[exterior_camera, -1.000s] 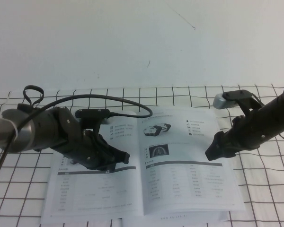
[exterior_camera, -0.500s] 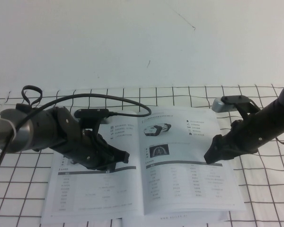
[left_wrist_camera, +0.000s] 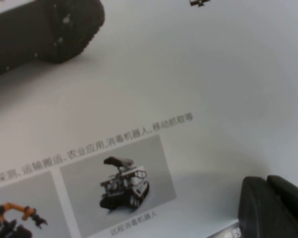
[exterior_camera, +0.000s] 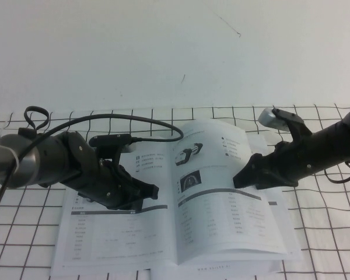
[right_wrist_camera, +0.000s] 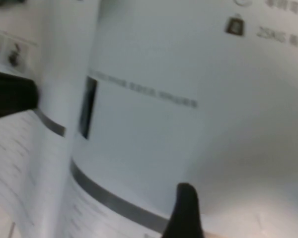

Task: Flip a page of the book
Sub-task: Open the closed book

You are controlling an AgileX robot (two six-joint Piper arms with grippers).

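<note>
The book (exterior_camera: 122, 233) lies open on the checked cloth. My left gripper (exterior_camera: 147, 193) rests on its left-hand side near the spine, its two fingers (left_wrist_camera: 273, 208) side by side and shut on the paper beside a small tracked-robot photo (left_wrist_camera: 123, 182). The page (exterior_camera: 213, 160) on the right, with a device photo and a dark arch picture, bows up off the book. My right gripper (exterior_camera: 245, 177) is at its raised outer edge, open. In the right wrist view both dark fingers show against the curved page (right_wrist_camera: 154, 124).
The white cloth with a black grid (exterior_camera: 326, 233) covers the table up to a white wall. A black cable (exterior_camera: 157, 123) loops over the left arm. The leaf beneath the raised one (exterior_camera: 280, 227) lies flat. A plain white sheet (exterior_camera: 216, 272) pokes out under the book's near edge.
My right gripper has moved left toward the spine, and the right-hand page's outer edge has risen and bowed with it. The left gripper has stayed in place.
</note>
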